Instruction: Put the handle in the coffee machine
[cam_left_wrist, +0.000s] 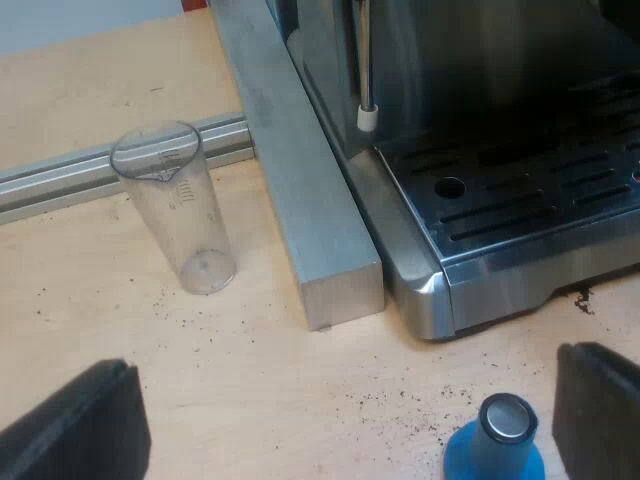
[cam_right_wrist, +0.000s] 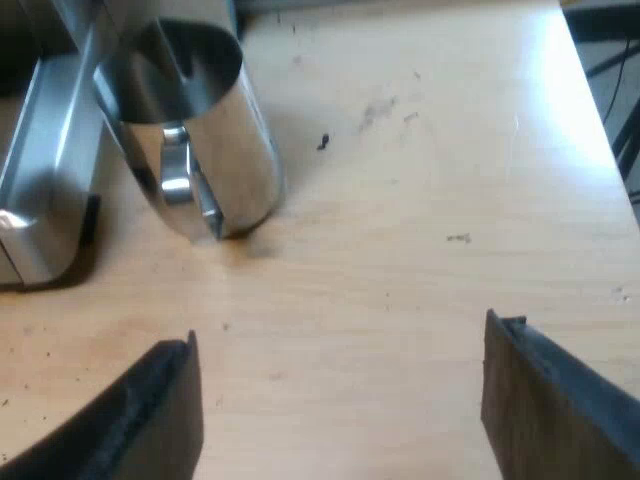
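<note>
The left tool (cam_left_wrist: 340, 430) hung low over the worktop (cam_left_wrist: 250, 400) with its fingers wide apart and nothing between them but a blue tamper (cam_left_wrist: 497, 445), which stood close to one finger. Straight ahead of it lay the espresso machine (cam_left_wrist: 520, 200) - the near corner of its drip tray (cam_left_wrist: 530, 190) just beyond the tamper. A metal bar (cam_left_wrist: 300, 190) ran alongside the machine, with a measuring glass (cam_left_wrist: 178, 205) upright on the bar's far side.

The right tool (cam_right_wrist: 340, 410) was also spread and empty, over bare wood. A steel jug (cam_right_wrist: 200, 130) stood ahead of it, and a corner of the machine just left of the jug.

Where the handle itself lay could not be told. Of the two arms, the left looked the nearer to the machine's front - it had the tray ahead and to the right, while the right met the machine only at a corner, with the jug beside it.
</note>
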